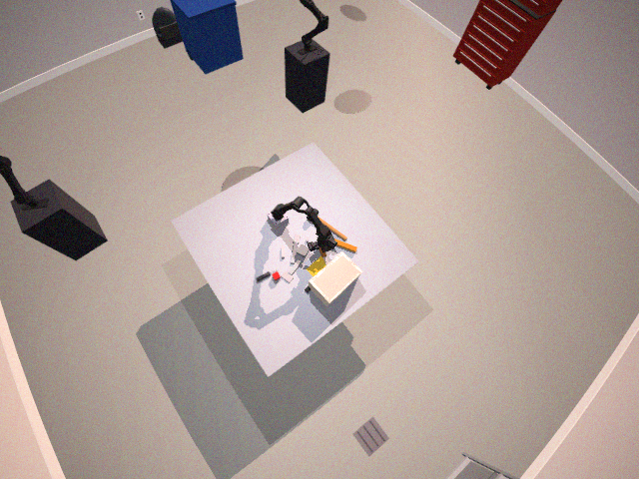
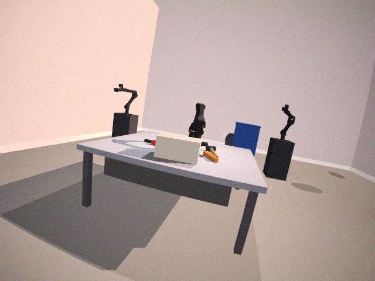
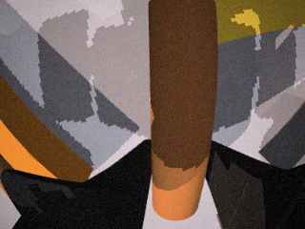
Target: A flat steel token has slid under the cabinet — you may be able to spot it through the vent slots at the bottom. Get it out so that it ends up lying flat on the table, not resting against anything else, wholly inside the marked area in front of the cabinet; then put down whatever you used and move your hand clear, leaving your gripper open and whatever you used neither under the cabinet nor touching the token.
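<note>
The cream cabinet (image 1: 335,279) (image 2: 177,148) stands on the table (image 1: 217,222) (image 2: 236,169). The yellow marked area (image 1: 316,266) (image 3: 281,14) lies beside it, on the arm's side, partly in shadow. My gripper (image 1: 322,249) (image 3: 180,145) is shut on an orange-brown round handle (image 3: 183,81), which points away from the fingers. The gripper is over the table, short of the marked area; the handle's far end is out of the wrist view. The token is not visible, and the vent slots cannot be made out.
An orange bar (image 1: 346,245) (image 2: 211,157) (image 3: 26,153) and another orange piece (image 1: 332,229) lie beside the gripper. A red block (image 1: 276,275) (image 2: 153,142) and a black cylinder (image 1: 263,276) (image 2: 147,140) lie across the table. Several pale pieces lie between. A small dark object (image 1: 308,289) is by the cabinet's corner.
</note>
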### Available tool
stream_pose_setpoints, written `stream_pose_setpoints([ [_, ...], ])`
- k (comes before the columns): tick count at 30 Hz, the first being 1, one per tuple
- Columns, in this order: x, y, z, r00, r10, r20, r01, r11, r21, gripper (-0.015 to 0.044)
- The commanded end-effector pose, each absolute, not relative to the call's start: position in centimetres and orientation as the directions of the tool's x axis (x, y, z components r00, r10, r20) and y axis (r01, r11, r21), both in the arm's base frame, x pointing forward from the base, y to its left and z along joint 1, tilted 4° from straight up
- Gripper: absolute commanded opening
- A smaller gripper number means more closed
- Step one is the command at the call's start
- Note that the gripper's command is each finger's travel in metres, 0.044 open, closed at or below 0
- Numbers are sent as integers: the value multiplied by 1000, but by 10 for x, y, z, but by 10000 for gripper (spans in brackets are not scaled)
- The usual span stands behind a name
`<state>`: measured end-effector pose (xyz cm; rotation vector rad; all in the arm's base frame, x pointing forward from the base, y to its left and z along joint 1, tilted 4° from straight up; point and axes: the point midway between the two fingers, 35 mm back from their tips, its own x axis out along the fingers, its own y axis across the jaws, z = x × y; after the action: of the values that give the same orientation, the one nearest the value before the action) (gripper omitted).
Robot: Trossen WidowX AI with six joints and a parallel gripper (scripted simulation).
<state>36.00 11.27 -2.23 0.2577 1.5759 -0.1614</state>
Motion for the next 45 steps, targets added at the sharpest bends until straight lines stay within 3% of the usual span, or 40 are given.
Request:
stream_pose_setpoints([
  [1, 366, 111, -22, -5, 63, -998, 262, 963, 60, 0],
  [45, 406, 99, -23, -2, 62, -998, 262, 963, 60, 0],
])
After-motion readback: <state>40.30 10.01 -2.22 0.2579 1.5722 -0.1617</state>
